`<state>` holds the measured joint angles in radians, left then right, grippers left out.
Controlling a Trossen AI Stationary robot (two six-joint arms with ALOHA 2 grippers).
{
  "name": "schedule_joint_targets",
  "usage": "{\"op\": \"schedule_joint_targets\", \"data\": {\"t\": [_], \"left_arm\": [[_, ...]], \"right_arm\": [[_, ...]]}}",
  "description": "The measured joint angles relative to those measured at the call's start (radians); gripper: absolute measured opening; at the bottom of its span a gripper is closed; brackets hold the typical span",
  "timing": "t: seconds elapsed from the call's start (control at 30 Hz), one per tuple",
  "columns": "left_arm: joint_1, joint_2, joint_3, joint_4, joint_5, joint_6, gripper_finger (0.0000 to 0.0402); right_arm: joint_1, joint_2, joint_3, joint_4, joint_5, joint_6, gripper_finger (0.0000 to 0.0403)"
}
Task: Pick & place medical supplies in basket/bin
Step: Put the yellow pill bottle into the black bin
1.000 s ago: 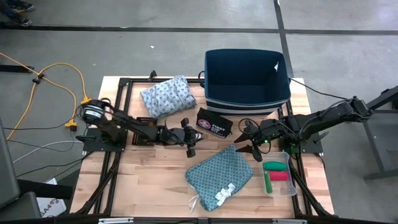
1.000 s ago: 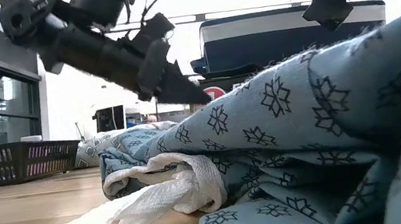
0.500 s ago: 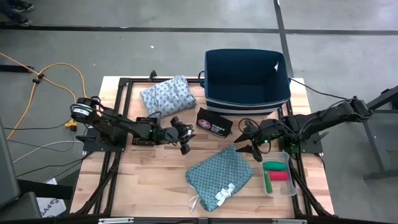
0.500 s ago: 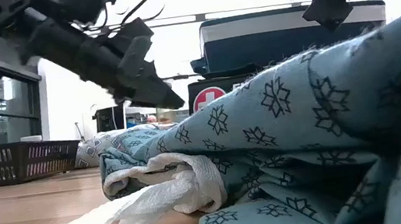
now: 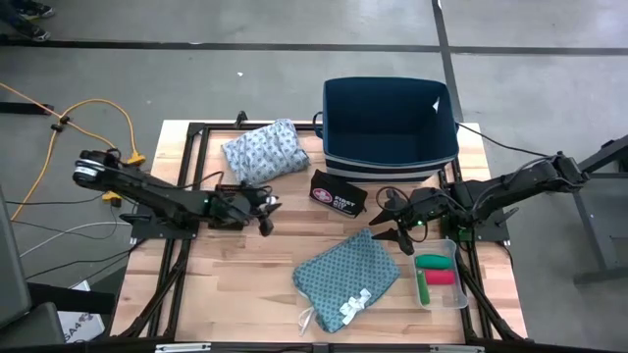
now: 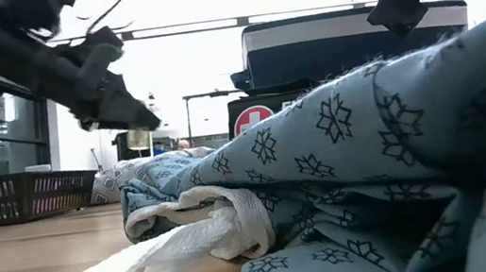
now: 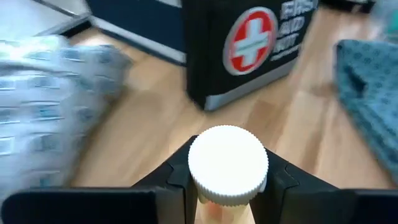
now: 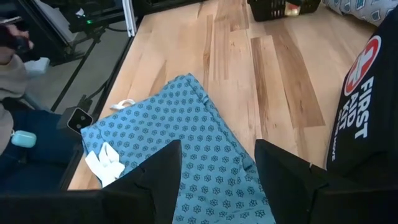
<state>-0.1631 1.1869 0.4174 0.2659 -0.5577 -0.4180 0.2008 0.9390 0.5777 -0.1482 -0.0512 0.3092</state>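
The left gripper point(image 5: 263, 208) hangs over the left half of the wooden table point(image 5: 245, 284). Its two dark fingers are pinched on a little bottle with a white screw cap point(image 7: 227, 165). The bottle sits snug between the fingers, cap facing out.

Just beyond that gripper, toward the far side, lies the pale blue-grey cloth point(image 5: 262, 151), folded up like a small pillow. A low black basket point(image 5: 229, 188) rests on the table close to the left arm, near that cloth. A black first aid pouch point(image 5: 338, 193) with a red and white cross stands to the right of the left gripper, in the middle of the table. It stands between the two grippers.

Behind the pouch, at the far right of the table, sits the big dark blue bin point(image 5: 390, 127). It looks empty inside.

The right gripper point(image 5: 396, 228) hangs on the right side, just past the pouch. Its fingers are spread part way and hold nothing. Right below and in front of it lies the teal cloth point(image 5: 347, 274) with white ties point(image 5: 351, 305), at the near side of the table.

To the right of the teal cloth is a clear little tray point(image 5: 458, 284). A green roll point(image 5: 434, 262) and a red roll point(image 5: 441, 279) lie in it, side by side.

An orange cable point(image 5: 95, 110) curls on the floor to the left of the table.
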Motion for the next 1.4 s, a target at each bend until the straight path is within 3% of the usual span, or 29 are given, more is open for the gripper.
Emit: {"op": "schedule_joint_targets", "data": {"t": [0.2,0.4,0.67,0.97,1.23,1.4], "left_arm": [[-0.044,-0.159,-0.009,-0.234,-0.122,-0.052,0.0097],[-0.064,-0.270,-0.012,-0.537,-0.203,-0.326,0.0097],[-0.062,-0.316,-0.012,-0.782,-0.264,-0.620,0.0097],[-0.063,-0.329,-0.010,-0.951,-0.220,-0.869,0.0097],[-0.063,-0.329,-0.010,-1.005,-0.176,-0.903,0.0098],[-0.063,-0.329,-0.010,-1.015,-0.173,-0.900,0.0124]], "right_arm": [[0.000,0.000,0.000,-0.001,0.000,0.000,0.0192],[0.000,0.000,0.000,0.001,-0.001,0.000,0.0192],[0.000,0.000,0.000,-0.001,-0.003,0.000,0.0192],[0.000,0.000,0.000,0.001,-0.003,0.000,0.0192],[0.000,0.000,0.000,0.001,-0.003,0.000,0.0192],[0.000,0.000,0.000,0.001,-0.003,0.000,0.0192]]}}
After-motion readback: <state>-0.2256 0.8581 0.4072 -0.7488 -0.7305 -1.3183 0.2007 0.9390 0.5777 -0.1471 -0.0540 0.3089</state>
